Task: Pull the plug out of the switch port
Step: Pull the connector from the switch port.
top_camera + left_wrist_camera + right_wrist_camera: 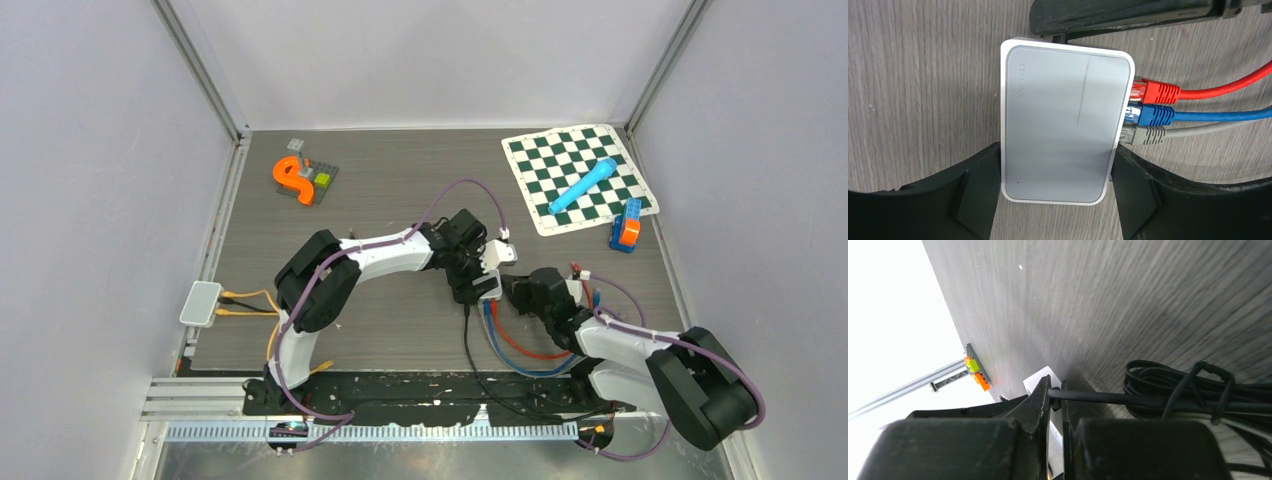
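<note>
The white switch (1063, 120) lies flat on the table, and my left gripper (1058, 197) is shut on its near end, one pad against each long side. Red (1158, 92), blue (1158, 115) and grey (1148, 135) plugs sit in the ports on its right side. At its far edge a black plug (1060, 36) meets the case. My right gripper (1056, 390) is shut on that plug, whose black cable (1148, 401) runs off to the right. From above, both grippers meet at the switch (488, 287) at mid-table, the right gripper (508, 288) coming in from the right.
A chessboard mat (530, 160) carrying a blue cylinder (583, 185) lies at the back right, with a blue and orange block (626, 224) beside it. An orange hook on a grey plate (300, 180) sits at the back left. Another white box (201, 303) with yellow cables is at the left edge. Coiled black cable (1173, 382) lies near the right gripper.
</note>
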Controlling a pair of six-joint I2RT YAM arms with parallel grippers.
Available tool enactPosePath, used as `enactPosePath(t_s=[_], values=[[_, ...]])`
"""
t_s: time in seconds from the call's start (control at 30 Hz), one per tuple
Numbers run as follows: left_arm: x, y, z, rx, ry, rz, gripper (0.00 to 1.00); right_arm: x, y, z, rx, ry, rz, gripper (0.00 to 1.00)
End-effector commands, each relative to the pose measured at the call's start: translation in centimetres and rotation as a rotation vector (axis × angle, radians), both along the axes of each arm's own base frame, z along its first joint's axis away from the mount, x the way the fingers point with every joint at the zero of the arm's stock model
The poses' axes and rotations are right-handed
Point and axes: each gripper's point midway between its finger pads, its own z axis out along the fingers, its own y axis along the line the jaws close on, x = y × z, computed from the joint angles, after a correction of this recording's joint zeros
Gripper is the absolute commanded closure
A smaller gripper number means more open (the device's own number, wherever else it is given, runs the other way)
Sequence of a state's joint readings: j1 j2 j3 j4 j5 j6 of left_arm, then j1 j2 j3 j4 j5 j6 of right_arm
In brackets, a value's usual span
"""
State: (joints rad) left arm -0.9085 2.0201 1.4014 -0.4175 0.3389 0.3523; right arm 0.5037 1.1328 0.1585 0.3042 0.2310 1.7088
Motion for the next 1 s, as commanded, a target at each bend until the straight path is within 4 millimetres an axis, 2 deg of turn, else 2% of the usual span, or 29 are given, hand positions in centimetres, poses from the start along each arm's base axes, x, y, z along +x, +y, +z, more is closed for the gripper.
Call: enactPosePath(t_s=[0.0, 0.1, 0.13, 0.23, 0.3, 0.47, 0.6, 0.67, 0.77, 0.87, 0.97], values=[[-1.0, 1.3, 0.5, 0.023, 0.028, -0.010, 0.39, 1.6, -2.6, 2.2, -0.113, -0.081, -0.104, 0.95], [-1.1, 1.5, 0.4, 0.028, 0.028, -0.008, 0.39, 0.6, -2.9, 1.0, -0.113, 0.005, -0.115, 0.95], [-1.1, 1.5, 0.3, 0.030, 0.028, -0.007, 0.39, 0.4, -2.4, 0.8, -0.083, 0.016, -0.101, 0.95], [-1.0, 1.7, 0.3, 0.038, 0.024, -0.008, 0.39, 0.4, -1.2, 0.8, -0.024, 0.005, -0.060, 0.95], [-1.0, 1.8, 0.2, 0.043, 0.022, -0.008, 0.39, 0.5, -1.1, 1.0, -0.044, 0.006, -0.044, 0.95], [-1.2, 2.4, -0.2, 0.063, 0.021, -0.006, 0.39, 0.5, -2.6, 1.3, -0.123, 0.041, -0.101, 0.95], [-1.3, 2.6, -0.6, 0.076, 0.025, -0.004, 0.39, 0.0, -0.9, 1.0, -0.007, 0.067, -0.056, 0.95], [-1.4, 2.7, -0.7, 0.078, 0.029, -0.005, 0.39, 0.0, -0.4, 0.9, -0.014, 0.074, -0.028, 0.95], [-1.4, 2.7, -0.7, 0.079, 0.032, -0.004, 0.39, 0.1, -1.8, 0.7, -0.101, 0.085, -0.061, 0.95], [-1.4, 2.8, -0.8, 0.083, 0.030, -0.002, 0.39, -1.0, -3.3, -0.1, -0.159, 0.172, -0.111, 0.95], [-1.4, 2.7, -0.9, 0.085, 0.031, -0.003, 0.39, -1.6, -3.1, -0.6, -0.128, 0.211, -0.122, 0.95]])
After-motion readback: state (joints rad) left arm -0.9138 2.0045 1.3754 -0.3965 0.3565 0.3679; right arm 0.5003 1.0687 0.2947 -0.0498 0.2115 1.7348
